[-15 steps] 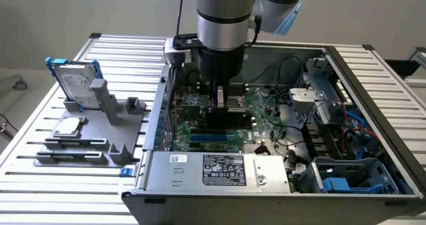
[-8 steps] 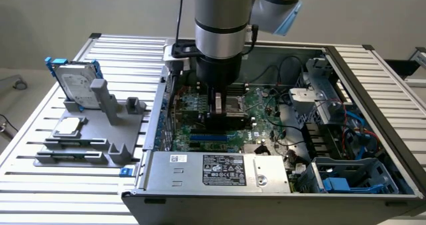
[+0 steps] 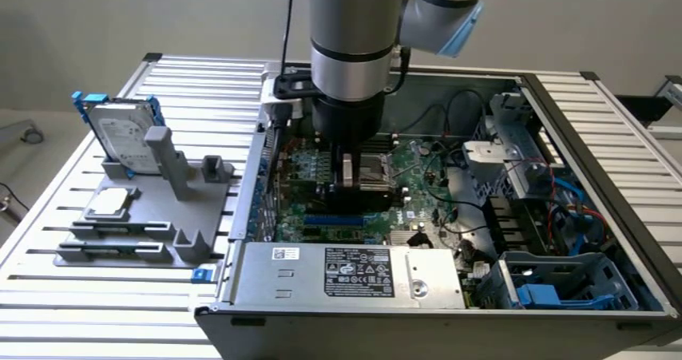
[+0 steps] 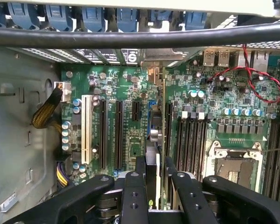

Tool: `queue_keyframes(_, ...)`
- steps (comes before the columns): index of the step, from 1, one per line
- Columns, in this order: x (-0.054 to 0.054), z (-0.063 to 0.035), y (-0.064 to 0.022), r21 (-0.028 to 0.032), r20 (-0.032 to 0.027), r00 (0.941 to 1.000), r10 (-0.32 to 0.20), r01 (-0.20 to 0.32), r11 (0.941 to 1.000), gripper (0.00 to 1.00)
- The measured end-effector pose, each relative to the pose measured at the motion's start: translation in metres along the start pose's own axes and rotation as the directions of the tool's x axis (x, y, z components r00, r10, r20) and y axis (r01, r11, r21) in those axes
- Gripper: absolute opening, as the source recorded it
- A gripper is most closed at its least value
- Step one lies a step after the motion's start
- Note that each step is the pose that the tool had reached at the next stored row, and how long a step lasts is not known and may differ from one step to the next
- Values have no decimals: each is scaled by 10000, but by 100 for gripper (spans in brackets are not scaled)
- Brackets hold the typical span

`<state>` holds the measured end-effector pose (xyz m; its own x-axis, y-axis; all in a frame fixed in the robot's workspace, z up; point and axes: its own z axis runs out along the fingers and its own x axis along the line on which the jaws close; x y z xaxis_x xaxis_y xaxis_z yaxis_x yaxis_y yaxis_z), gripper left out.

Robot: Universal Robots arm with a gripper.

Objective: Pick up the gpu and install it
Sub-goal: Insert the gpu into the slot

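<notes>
My gripper [image 3: 356,184] reaches down inside the open computer case [image 3: 596,160], just over the green motherboard [image 3: 410,184]. It is shut on the gpu [image 3: 370,172], a dark flat card held on edge. In the wrist view the black fingers [image 4: 140,175] press on both sides of the gpu [image 4: 152,154], which shows edge-on and runs away from the camera toward the board. The card hangs between the black expansion slots [image 4: 117,135] and the memory slots [image 4: 191,140], over a slot I cannot tell it has entered.
A silver hard drive with blue rails [image 3: 120,128] stands in a grey fixture [image 3: 139,216] at the exterior view's left. The power supply [image 3: 352,272], a blue drive cage [image 3: 565,284] and loose cables [image 3: 458,104] crowd the case. A CPU socket [image 4: 233,165] lies beside the memory slots.
</notes>
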<state>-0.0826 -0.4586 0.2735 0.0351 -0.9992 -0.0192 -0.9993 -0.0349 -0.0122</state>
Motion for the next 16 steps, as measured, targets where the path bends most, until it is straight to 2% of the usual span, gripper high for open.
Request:
queue_keyframes(11, 3, 61, 25, -42, 0, 10000, 1, -1, 10000, 26)
queue_keyframes(16, 3, 78, 35, -94, 1, 10000, 1, -1, 10000, 26)
